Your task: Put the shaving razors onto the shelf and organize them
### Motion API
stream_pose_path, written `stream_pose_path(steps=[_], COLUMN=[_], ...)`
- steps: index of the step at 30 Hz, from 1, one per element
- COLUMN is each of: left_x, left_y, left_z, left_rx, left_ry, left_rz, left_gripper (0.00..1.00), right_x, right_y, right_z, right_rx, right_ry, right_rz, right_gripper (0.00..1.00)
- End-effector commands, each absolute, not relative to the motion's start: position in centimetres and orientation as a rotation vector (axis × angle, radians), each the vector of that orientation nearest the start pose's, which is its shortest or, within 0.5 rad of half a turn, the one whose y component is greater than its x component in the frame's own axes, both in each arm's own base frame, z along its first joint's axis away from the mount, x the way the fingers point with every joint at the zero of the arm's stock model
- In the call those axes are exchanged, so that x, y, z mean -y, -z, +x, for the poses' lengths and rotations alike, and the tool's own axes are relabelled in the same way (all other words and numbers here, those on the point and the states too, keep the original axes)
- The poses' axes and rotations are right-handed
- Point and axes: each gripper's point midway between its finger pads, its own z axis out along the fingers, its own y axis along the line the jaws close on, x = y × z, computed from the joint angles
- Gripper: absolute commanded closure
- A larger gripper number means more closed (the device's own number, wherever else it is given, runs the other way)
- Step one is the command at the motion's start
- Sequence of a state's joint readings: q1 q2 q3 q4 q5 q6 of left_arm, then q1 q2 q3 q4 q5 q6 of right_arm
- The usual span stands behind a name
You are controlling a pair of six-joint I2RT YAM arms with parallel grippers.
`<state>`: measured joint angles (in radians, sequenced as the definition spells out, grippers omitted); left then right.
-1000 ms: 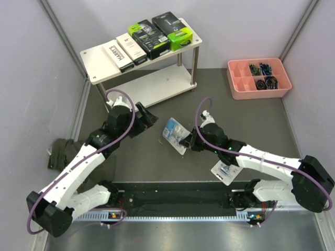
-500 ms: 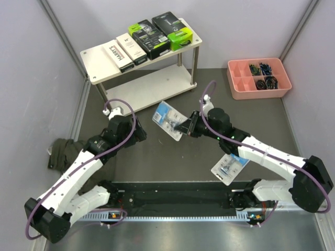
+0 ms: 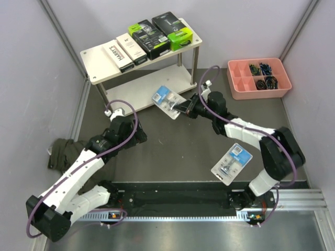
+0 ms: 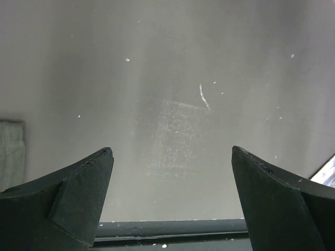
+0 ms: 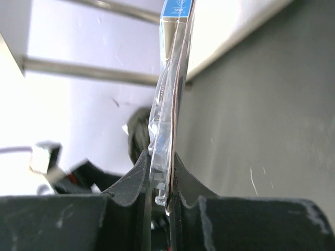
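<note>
The shelf [image 3: 97,63] stands at the far left; its top board carries two white Harry's boxes [image 3: 124,52] and two black and lime-green packs [image 3: 162,32]. My right gripper [image 3: 184,107] is shut on the edge of a clear blister pack with a blue card [image 3: 168,101], held in the air just in front of the shelf's lower board [image 3: 149,90]. In the right wrist view the pack [image 5: 170,99] stands edge-on between the jaws of the right gripper [image 5: 159,157]. A second blister pack [image 3: 232,162] lies flat on the table. My left gripper [image 3: 137,137] is open and empty, well above bare table [image 4: 171,151].
A pink compartment tray [image 3: 238,88] with small dark items sits at the far right. A dark green cloth [image 3: 63,151] lies crumpled by the left wall. The shelf's metal posts [image 3: 194,69] stand close to the held pack.
The right gripper has lifted the blister pack off the table and carried it away and left, toward the shelf's lower board. The left arm has drawn back toward the near left.
</note>
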<state>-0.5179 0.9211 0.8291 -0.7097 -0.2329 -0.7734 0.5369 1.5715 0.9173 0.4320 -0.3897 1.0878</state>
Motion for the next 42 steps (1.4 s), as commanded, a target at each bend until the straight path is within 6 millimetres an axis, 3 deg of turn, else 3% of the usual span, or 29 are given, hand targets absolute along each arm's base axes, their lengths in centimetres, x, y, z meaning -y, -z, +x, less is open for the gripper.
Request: stream_pose_path(steps=[1, 2, 4, 8, 10, 12, 19, 20, 23, 25, 26, 27, 33, 39, 42], left_x=[11.9, 11.9, 11.9, 12.0, 12.2, 12.3, 12.1, 12.1, 11.9, 11.8, 11.8, 11.8, 11.7, 11.9, 12.0], left_y=[-15.3, -15.1, -15.0, -14.8, -15.0, -15.0, -14.8, -14.9, -14.8, -14.9, -14.8, -14.8, -14.6, -14.6, -14.5], left_z=[23.6, 23.5, 23.5, 23.4, 23.3, 23.2, 22.8, 22.7, 22.5, 22.4, 22.4, 22.3, 22.2, 22.2, 22.2], left_rx=[-2.341, -2.345, -2.344, -2.349, -2.350, -2.347, -2.347, -2.346, -2.343, -2.340, -2.341, -2.344, -2.349, -2.352, -2.354], left_ry=[0.350, 0.346, 0.350, 0.355, 0.377, 0.386, 0.394, 0.397, 0.391, 0.392, 0.390, 0.388, 0.384, 0.394, 0.400], left_rz=[-0.410, -0.410, -0.411, -0.412, -0.414, -0.422, -0.423, -0.423, -0.427, -0.425, -0.426, -0.426, -0.428, -0.430, -0.430], left_gripper=[0.01, 0.01, 0.01, 0.01, 0.01, 0.01, 0.01, 0.01, 0.01, 0.01, 0.01, 0.01, 0.01, 0.01, 0.01], right_x=[-33.5, -33.9, -34.0, -33.8, -34.0, -34.0, -33.7, -33.8, -33.9, -33.9, -34.1, -34.3, -33.6, -32.6, -32.3], right_y=[-28.0, -27.6, -28.8, -28.2, -26.8, -27.3, -24.9, -23.3, -21.3, -21.5, -19.5, -19.7, -15.7, -14.3, -14.5], right_z=[38.8, 40.1, 41.7, 45.1, 46.5, 47.9, 52.6, 53.3, 55.2, 56.1, 56.5, 56.8, 57.6, 57.4, 57.5], right_rx=[-1.769, -1.771, -1.722, -1.684, -1.701, -1.682, -1.695, -1.722, -1.753, -1.749, -1.799, -1.797, -1.875, -1.925, -1.949], right_ry=[-1.593, -1.593, -1.626, -1.629, -1.607, -1.588, -1.518, -1.505, -1.493, -1.492, -1.467, -1.471, -1.425, -1.381, -1.344], right_rz=[0.202, 0.216, 0.245, 0.340, 0.387, 0.410, 0.559, 0.589, 0.657, 0.668, 0.694, 0.698, 0.812, 0.862, 0.852], right_gripper=[1.00, 1.00, 1.00, 1.00, 1.00, 1.00, 1.00, 1.00, 1.00, 1.00, 1.00, 1.00, 0.95, 0.84, 0.65])
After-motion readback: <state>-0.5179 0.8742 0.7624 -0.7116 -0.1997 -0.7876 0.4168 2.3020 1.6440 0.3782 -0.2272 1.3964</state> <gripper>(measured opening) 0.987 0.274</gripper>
